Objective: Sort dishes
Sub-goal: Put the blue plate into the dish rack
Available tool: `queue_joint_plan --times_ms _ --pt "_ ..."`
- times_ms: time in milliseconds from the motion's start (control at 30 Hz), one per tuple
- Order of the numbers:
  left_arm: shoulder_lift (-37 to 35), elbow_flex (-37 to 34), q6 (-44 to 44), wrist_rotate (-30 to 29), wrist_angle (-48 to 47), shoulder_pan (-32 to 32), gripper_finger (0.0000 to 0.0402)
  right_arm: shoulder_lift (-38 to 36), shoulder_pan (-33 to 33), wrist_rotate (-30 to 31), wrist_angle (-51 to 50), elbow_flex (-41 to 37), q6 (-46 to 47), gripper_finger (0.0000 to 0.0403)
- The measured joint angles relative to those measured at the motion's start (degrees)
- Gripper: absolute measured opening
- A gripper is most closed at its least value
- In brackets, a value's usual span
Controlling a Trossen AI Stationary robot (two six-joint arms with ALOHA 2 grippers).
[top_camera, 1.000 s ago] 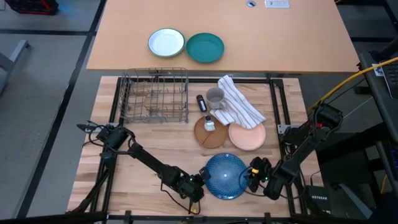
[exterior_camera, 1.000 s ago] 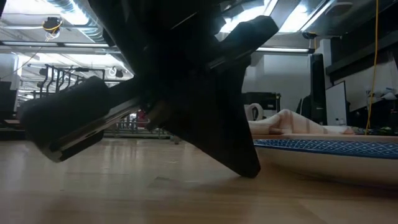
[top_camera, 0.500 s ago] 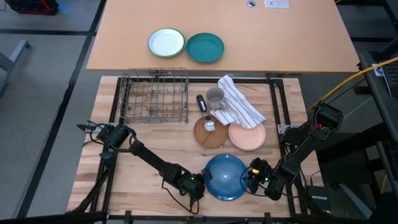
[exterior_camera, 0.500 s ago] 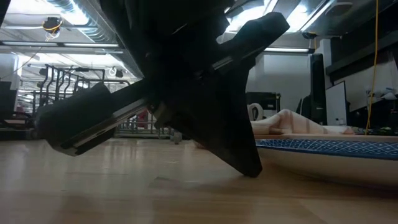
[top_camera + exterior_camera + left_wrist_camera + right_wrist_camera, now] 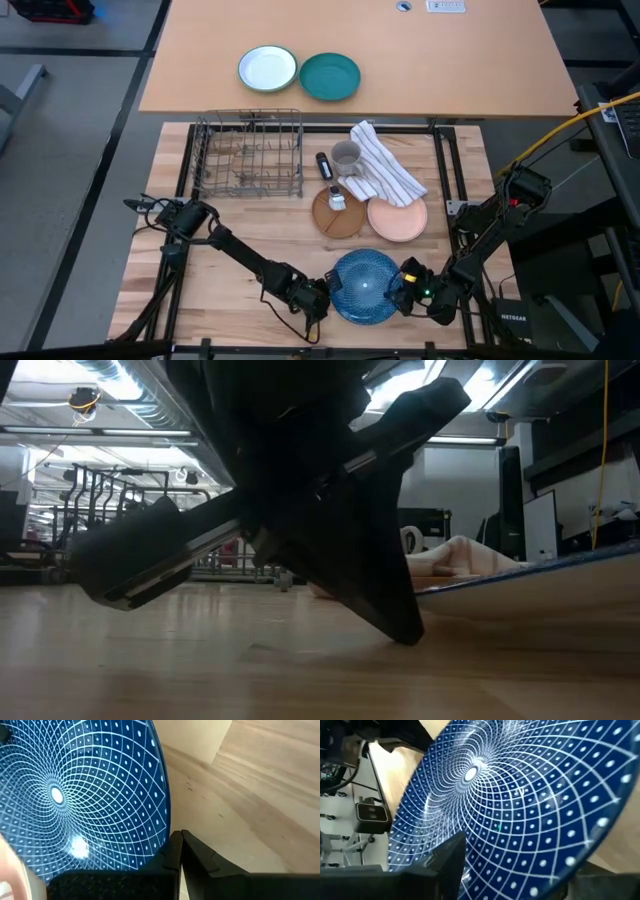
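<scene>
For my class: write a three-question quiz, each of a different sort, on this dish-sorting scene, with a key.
1. True or false: the dish rack holds a plate.
2. The blue dotted plate lies A) between the left gripper and right gripper, B) in the rack, C) on the tan table.
3. Fill in: the mug stands on a striped ____.

Key: 1 false, the rack holds no plate. 2 A. 3 towel.

The dark blue plate (image 5: 520,805) with its fine pale dots fills the view, tilted above the wooden counter (image 5: 395,765); one dark finger (image 5: 447,862) lies against it.
</scene>
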Motion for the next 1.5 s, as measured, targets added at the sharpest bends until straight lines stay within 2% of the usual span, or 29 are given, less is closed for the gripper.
queue_joint_plan --times_ms 233,433,900,1033,1333,1500 --pt "0.07 0.02 0.21 -0.39 0.38 0.07 0.0004 0.00 -0.19 1.85 -1.97 0.00 0.06 0.0191" --pt "0.07 0.04 1.84 -0.44 0.69 0.07 0.0004 0.02 -3.29 2.78 -2.03 0.00 -0.24 0.0191" --pt "0.07 0.07 1.29 -0.42 0.71 0.07 0.0004 0.02 -5.29 -0.31 -2.03 0.00 -2.92 0.0189" --pt "0.07 0.09 1.34 -0.42 0.69 0.07 0.0004 0.02 -5.29 -0.20 -1.87 0.00 -2.78 0.0164" --pt "0.07 0.11 1.27 -0.42 0.38 0.07 0.0004 -0.31 -4.98 1.82 0.15 0.16 -2.83 0.0061" --pt "0.07 0.11 1.22 -0.52 0.32 -0.04 0.0004 -0.26 -4.96 2.94 1.37 0.18 -4.15 0.0051"
